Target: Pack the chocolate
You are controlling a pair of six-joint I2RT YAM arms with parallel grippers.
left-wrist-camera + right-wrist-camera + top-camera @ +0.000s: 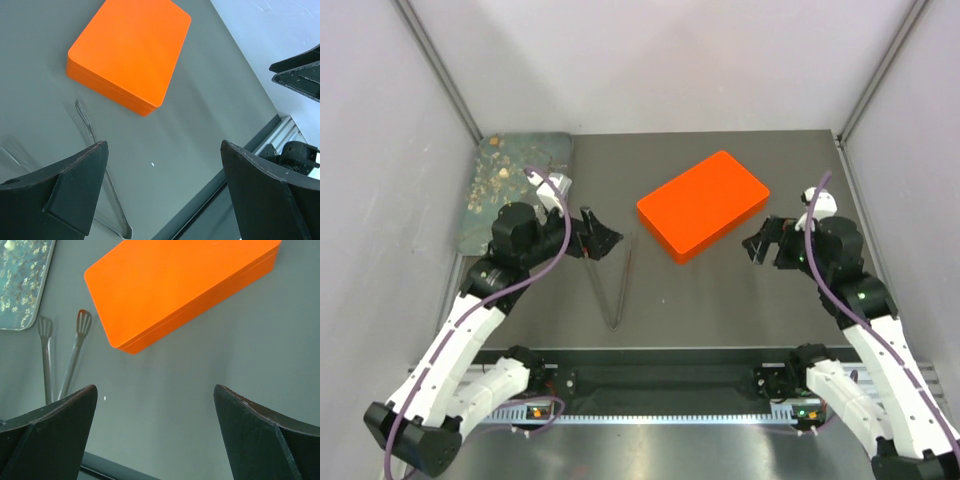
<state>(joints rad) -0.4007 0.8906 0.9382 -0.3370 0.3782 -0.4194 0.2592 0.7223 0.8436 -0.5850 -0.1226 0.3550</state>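
**Both grippers wide and empty; chocolate lies on the far-left tray**

Your left gripper [601,238] stands with its jaws spread wide. In its wrist view the left gripper [164,145] has only the table and part of the metal tongs lying on it in view between its fingers. Your right gripper [757,243] is equally wide, and in its own wrist view the right gripper [155,388] grips nothing either. The two face each other across the middle of the table [720,300].

Between them, a little farther back, sits the orange box [703,204] with its lid shut, turned at an angle. It touches neither gripper. The thin metal tongs [618,290] lie flat on the table just near of the left gripper, their two arms joined at the near end and splayed toward the far side.

The chocolate [497,172] shows as a small pale lump on the dark flower-patterned tray [546,150]. The tray lies in the far left corner. The chocolate is therefore to the left of and beyond your left gripper, near it but not touching. It is well apart from your right gripper, with the orange box between them.
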